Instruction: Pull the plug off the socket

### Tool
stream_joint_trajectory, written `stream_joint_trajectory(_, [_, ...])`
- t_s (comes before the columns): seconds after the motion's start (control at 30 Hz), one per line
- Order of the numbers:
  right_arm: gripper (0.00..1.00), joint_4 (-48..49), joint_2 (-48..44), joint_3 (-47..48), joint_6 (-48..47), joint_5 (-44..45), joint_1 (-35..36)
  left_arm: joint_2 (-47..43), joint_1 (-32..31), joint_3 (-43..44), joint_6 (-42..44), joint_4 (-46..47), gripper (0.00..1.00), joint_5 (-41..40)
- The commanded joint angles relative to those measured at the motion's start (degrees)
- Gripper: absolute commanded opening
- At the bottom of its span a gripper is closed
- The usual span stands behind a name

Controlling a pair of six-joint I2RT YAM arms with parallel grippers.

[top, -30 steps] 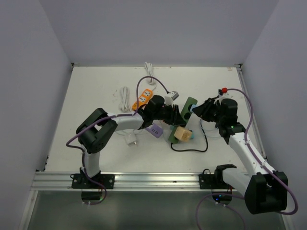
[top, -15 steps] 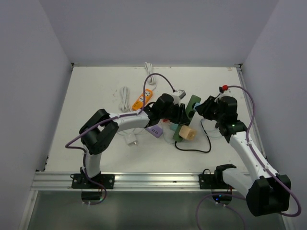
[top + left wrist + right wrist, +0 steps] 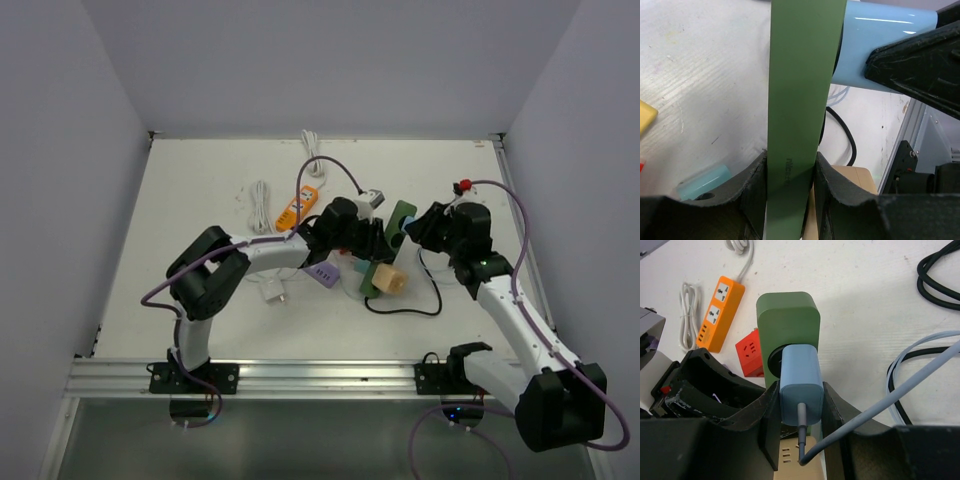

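**Items on the white tabletop (image 3: 190, 180).** An orange power strip (image 3: 299, 205) lies toward the far side, its white cord (image 3: 312, 150) running to the far edge. A coiled white cable (image 3: 260, 205) lies just left of it. Toward the middle are a red cube socket (image 3: 751, 354), a purple block (image 3: 323, 272) that is possibly an adapter, a white charger (image 3: 273, 291), a beige cube plug stuck in the held green power strip (image 3: 388, 280) and a looped black cable (image 3: 922, 270).
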Motion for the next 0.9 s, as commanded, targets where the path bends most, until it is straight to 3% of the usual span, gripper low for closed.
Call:
stream_joint_trajectory(0.0, [0.00, 3.08, -2.32, -2.10, 0.85, -6.87, -1.82, -2.62, 3.73, -0.54, 0.24, 1.71, 0.00, -4.23])
stream_joint_trajectory(0.27, [0.00, 13.98, -2.59, -7.11, 6.39, -19.97, -5.95, -3.16, 8.03, -2.91, -2.65, 7.06, 0.00, 5.17])
stream_joint_trajectory(0.47, [0.00, 17.77, -2.24, -8.44, 8.68, -24.03, -7.18, -3.06, 9.62, -4.84, -4.15, 9.71, 0.00, 8.43])
stream_joint_trajectory(0.57, [0.00, 16.64, -1.88, -8.26, 7.28, -23.33, -7.18, -3.15, 9.62, -4.85, -3.80, 9.54, 0.00, 8.52])
stream_joint_trajectory(0.7, [0.00, 8.05, -2.06, -5.02, 4.12, -12.30, -7.18, -3.33, 9.53, -4.23, -3.10, 9.44, 0.00, 9.31])
stream_joint_trajectory(0.87, [0.00, 3.36, 2.68, -0.44, 4.19, -6.89, -9.29, -5.26, 9.44, -5.02, -3.71, 11.03, 0.00, 10.10])
